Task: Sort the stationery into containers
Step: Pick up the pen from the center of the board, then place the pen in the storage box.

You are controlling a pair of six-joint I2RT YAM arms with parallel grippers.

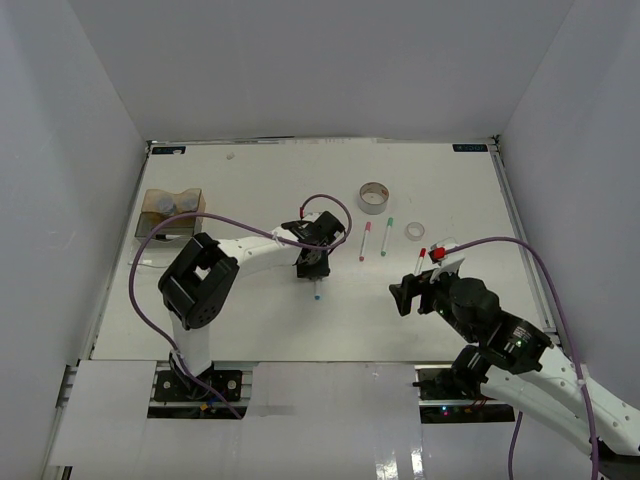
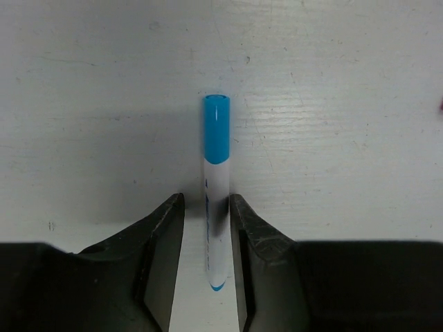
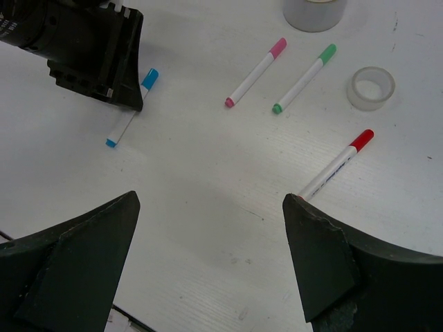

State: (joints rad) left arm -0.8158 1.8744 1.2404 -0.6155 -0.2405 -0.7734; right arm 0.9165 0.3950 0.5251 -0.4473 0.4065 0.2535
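A blue-capped marker (image 2: 216, 138) lies flat on the white table. My left gripper (image 2: 206, 197) is open and straddles its barrel, with a gap on the left side. In the top view the left gripper (image 1: 312, 262) is mid-table and the marker's tip (image 1: 317, 295) pokes out below it. The pink marker (image 3: 255, 72), green marker (image 3: 303, 79) and red marker (image 3: 336, 166) lie apart to the right. My right gripper (image 3: 211, 199) is open and empty, near the red marker. The black-capped marker is out of view.
The amber box (image 1: 150, 228) stands at the far left and holds two clear jars (image 1: 172, 203). A large tape roll (image 1: 374, 197) and a small tape roll (image 1: 413, 231) lie behind the markers. White walls enclose the table.
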